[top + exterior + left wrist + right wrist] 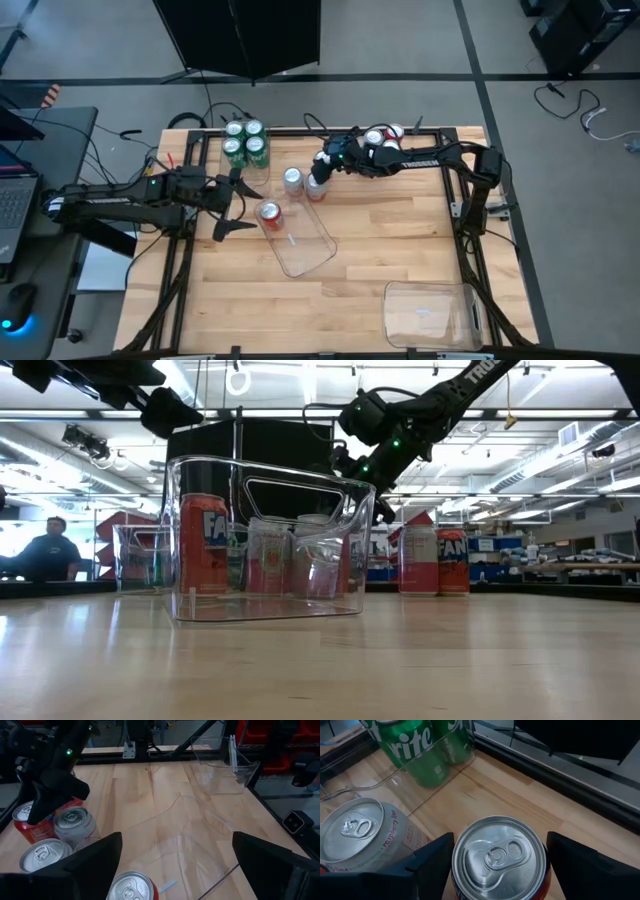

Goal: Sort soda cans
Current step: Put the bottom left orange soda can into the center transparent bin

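Observation:
My right gripper (322, 168) reaches in from the table's right and is part open around a red can (497, 855) at the far middle. Silver-grey cans (292, 180) stand beside it. My left gripper (232, 205) is open and empty, just left of a clear tray (305, 245) at the table's middle. A red can (268, 213) stands upright in that tray's far left end and shows between my left fingers in the left wrist view (131, 887). Several green cans (245, 143) stand in a clear tray at the far left. Red cans (382, 136) stand at the far edge. My right gripper has the red can between its two part-open fingers, one on each side of the can's wall (544, 879) just below the silver top. The fingers come in at a slant, from the right and above. The can is upright; whether its base is on the table cannot be told.
A second clear tray (430, 312) stands empty at the near right. Cables and a laptop (15, 205) lie off the table's left edge. A person (45, 550) sits far behind the table. Bare wood lies at the near left and middle.

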